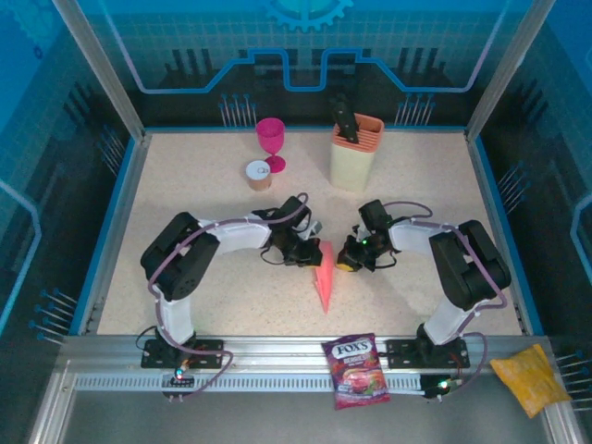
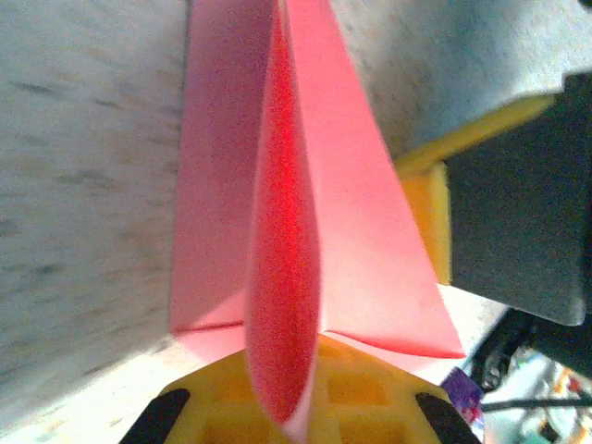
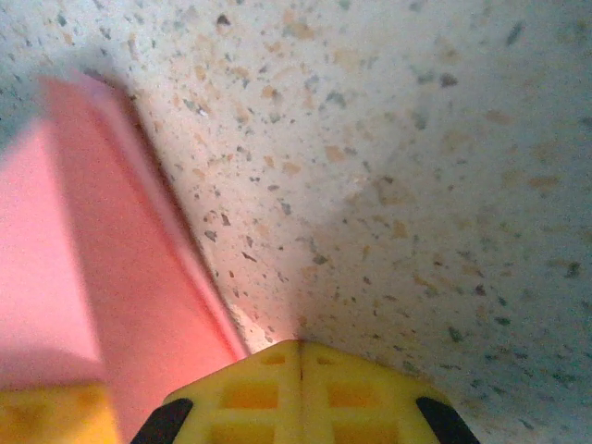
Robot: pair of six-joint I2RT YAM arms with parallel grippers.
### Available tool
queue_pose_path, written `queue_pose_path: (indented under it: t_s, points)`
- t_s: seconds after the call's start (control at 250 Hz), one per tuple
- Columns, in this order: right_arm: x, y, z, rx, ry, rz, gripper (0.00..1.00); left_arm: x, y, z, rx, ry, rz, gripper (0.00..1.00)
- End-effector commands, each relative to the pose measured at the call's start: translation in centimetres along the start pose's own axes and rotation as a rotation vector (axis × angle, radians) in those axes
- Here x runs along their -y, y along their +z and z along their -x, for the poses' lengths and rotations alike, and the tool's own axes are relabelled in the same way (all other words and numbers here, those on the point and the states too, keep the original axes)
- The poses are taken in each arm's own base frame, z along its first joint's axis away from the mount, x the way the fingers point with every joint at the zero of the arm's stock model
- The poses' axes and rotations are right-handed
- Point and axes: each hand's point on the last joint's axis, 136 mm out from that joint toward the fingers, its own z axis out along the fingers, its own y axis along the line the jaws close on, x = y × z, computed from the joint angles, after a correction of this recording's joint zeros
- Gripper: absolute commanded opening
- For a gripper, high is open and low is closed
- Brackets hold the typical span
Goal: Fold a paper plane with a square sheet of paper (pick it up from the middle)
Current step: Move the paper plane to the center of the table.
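Top external view: the paper plane, a narrow salmon-pink paper dart, lies at the middle of the speckled table between the two grippers, its point toward the arm bases. The left gripper meets its wide end from the left. The right gripper sits just beside it on the right. At the far edge, a beige ribbed holder has a black-handled tool standing in it. The magenta plastic goblet stands upright, and its contents cannot be made out. The small round tin beside it shows a pale top. A purple candy bag and a yellow snack bag rest on the near rail, both apparently sealed. Left wrist view: the yellow fingers are closed on the plane's raised centre crease, with the wings spread to either side. Right wrist view: the yellow fingers meet with no gap and hold nothing, and the plane lies on the table to their left. Procedure, as judged: the folds appear complete, so the step in hand is sharpening the crease or releasing the plane. Grip the crease only and do not crush the wings. If a wing needs flattening, bring the closed right pincer in from the side without pushing the dart.
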Motion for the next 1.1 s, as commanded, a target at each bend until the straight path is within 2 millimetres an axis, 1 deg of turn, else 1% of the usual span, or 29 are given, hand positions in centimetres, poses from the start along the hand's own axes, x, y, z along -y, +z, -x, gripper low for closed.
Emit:
queue_pose_path:
  t_s: [0.0,0.06,0.144,0.22,0.34,0.463,0.623,0.755,0.887,0.931,0.995,1.095]
  points:
    - [-1.6,-0.6,-0.3,0.009,-0.074,0.020,0.00,-0.7,-5.2,2.6,0.114,0.001,0.118,0.00]
    - [-1.9,-1.5,-0.2,0.023,-0.080,0.032,0.00,-1.1,-6.8,3.1,0.120,0.021,0.181,0.00]
    - [-2.4,-2.2,-0.2,0.035,-0.087,0.045,0.00,-1.6,-8.1,3.4,0.100,0.046,0.266,0.00]
    - [-2.5,-2.4,-0.2,0.040,-0.091,0.050,0.00,-2.3,-8.6,3.4,0.063,0.058,0.335,0.00]
    - [-2.2,-1.9,-0.5,0.034,-0.082,0.055,0.00,-3.2,-8.8,3.4,0.014,0.073,0.409,0.00]
    - [-1.8,-1.4,-0.8,0.029,-0.074,0.057,0.00,-4.4,-8.6,3.0,-0.066,0.091,0.482,0.00]
    - [-1.4,-0.9,-0.9,0.023,-0.067,0.054,0.00,-5.8,-8.2,2.3,-0.127,0.115,0.556,0.00]
    - [-1.2,-0.4,-1.0,0.015,-0.068,0.048,0.00,-6.8,-7.2,2.1,-0.147,0.116,0.592,0.00]
    - [-1.1,-0.2,-0.9,0.009,-0.068,0.044,0.00,-7.1,-6.1,1.7,-0.163,0.120,0.605,0.00]
    - [-1.0,-0.2,-1.0,0.008,-0.070,0.042,0.00,-7.2,-5.6,1.4,-0.171,0.120,0.604,0.06]
    - [-1.0,-0.2,-0.9,0.007,-0.069,0.040,0.00,-7.2,-5.1,1.0,-0.181,0.121,0.599,0.20]
    - [-1.1,-0.2,-0.9,0.008,-0.073,0.041,0.00,-7.4,-4.5,0.3,-0.191,0.121,0.598,0.31]
